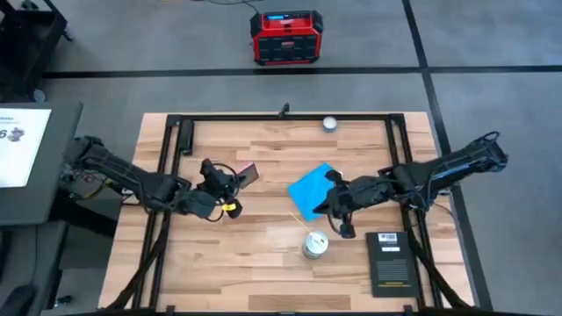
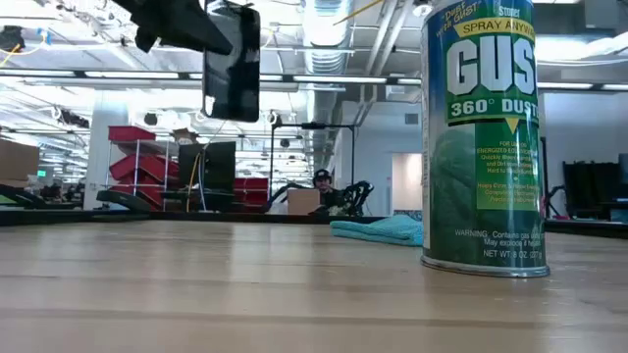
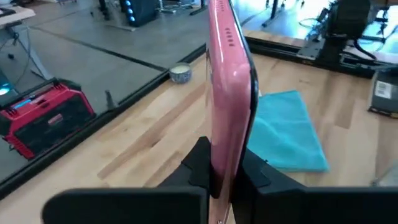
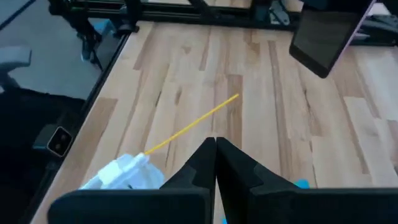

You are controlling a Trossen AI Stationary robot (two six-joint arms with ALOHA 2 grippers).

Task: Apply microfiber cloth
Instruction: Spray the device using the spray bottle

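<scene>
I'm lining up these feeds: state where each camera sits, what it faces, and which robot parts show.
High: overhead, straight down on the table; both arms show.
Low: tabletop level, facing the room; spray can close, left gripper overhead.
Left wrist: on the left arm, past fingers clamping the phone.
Right wrist: on the right arm, past shut fingers.
Shared: the blue cloth in high, low, left wrist.

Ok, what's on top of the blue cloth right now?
Only the right tool, fingers shut, over the microfiber cloth's edge. Contact is unclear; that edge is covered.
</scene>
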